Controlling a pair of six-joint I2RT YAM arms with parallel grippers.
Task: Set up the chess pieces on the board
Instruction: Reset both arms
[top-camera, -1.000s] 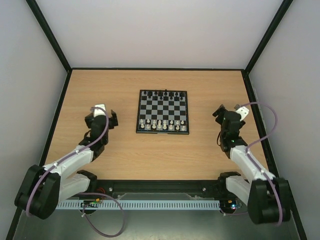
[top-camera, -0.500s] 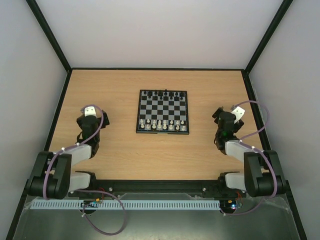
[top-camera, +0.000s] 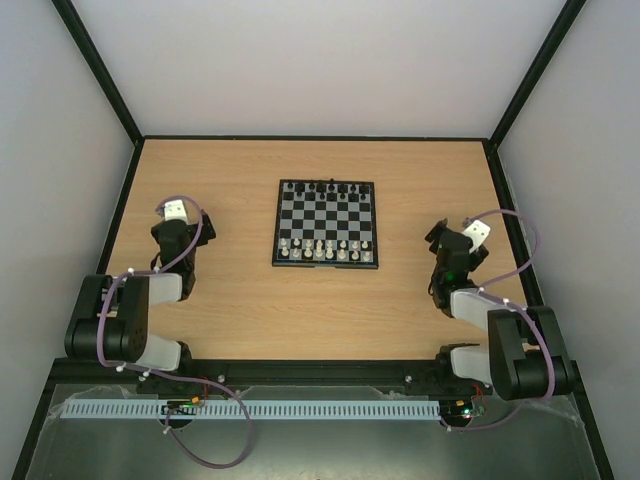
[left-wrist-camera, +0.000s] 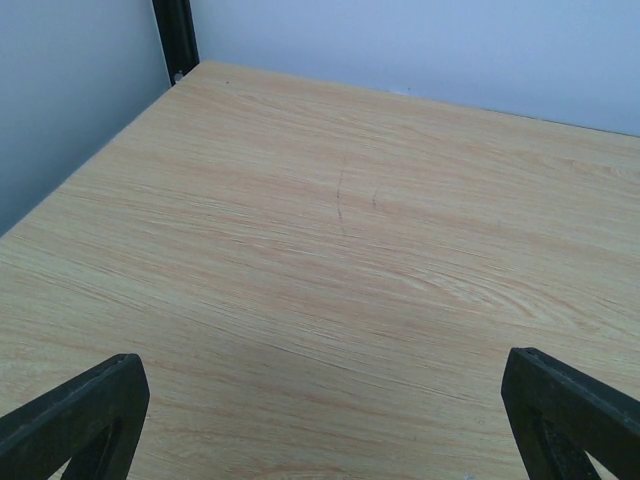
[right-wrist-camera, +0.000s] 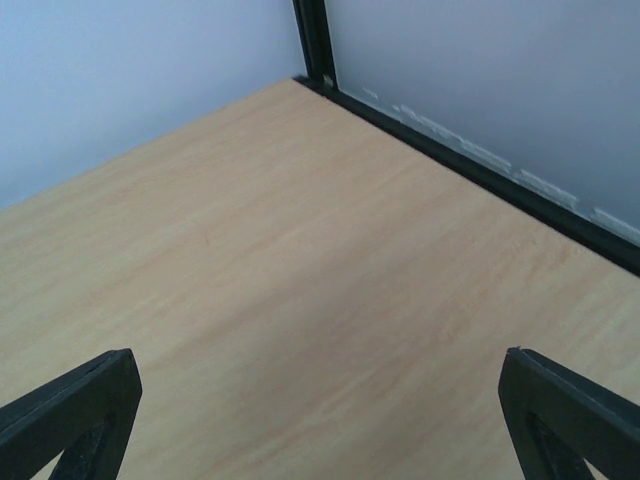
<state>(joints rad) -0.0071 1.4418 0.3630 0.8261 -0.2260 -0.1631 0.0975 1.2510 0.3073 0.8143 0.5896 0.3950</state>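
Overhead, a wooden table (top-camera: 320, 310) fills the floor of an enclosure of pale walls (top-camera: 300, 60), bounded at its far and side edges by a black frame (top-camera: 310, 138). The board (top-camera: 326, 215) lies flat at the table's centre, square to the far edge, with bare wood on every side of it. It carries the white chess pieces (top-camera: 320, 249) upright in the ranks along its near edge, and the black chess pieces (top-camera: 330, 188) along its far edge.

Both arms are folded back near their bases. The left gripper (left-wrist-camera: 322, 362) sits well to the left of the board, close to the table's left edge. Its jaws stand wide apart over bare wood, holding nothing. Its wrist view looks toward the far left corner. The right gripper (right-wrist-camera: 318, 358) sits well to the right of the board, near the right edge. Its jaws are likewise spread wide and empty, and its wrist view faces the far right corner. Neither wrist view shows the board or any piece.
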